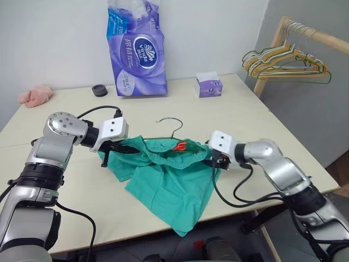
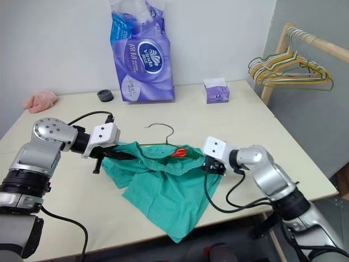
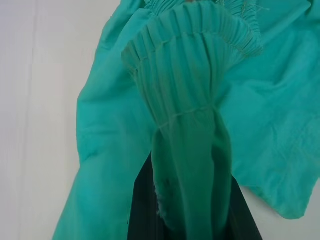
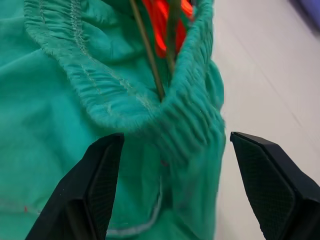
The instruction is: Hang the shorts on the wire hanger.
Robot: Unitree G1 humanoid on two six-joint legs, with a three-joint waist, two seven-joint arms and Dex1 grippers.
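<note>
We are working at a pale table [image 1: 229, 109], midway through hanging the teal-green shorts [image 1: 169, 188] on the thin wire hanger [image 1: 173, 126]. The shorts are lying near the table's front edge, one leg drooping over it, and the hanger's hook is rising clear of the gathered waistband [image 4: 120, 102] while its wire shoulders are running inside the waist opening beside a strip of orange-red [image 1: 180, 146]. Our left gripper [image 1: 121, 147] is pinching one end of the waistband, its black fingers [image 3: 145, 200] closed tight on a bunched fold of cloth. Our right gripper [image 4: 172, 170] is sitting at the other end with its jaws spread wide and holding nothing; the elastic edge and the hanger wire [image 4: 147, 55] are lying just ahead of the gap, between the two pads [image 4: 102, 175].

We are judging the threading step as nearly done: the hanger appears to be seated within the waist, though how far its far corner reaches is hidden by the fabric. The next move is calling for care at the right end, where we are needing either to re-grip the waistband and settle it squarely over the wire, or to take the hanger itself. Behind us, a purple tissue pack [image 1: 136, 52], a small tissue box [image 1: 209, 86], a pink cloth lump [image 1: 36, 95] and a rack of coloured hangers [image 1: 283, 63] are standing well apart from the work.
</note>
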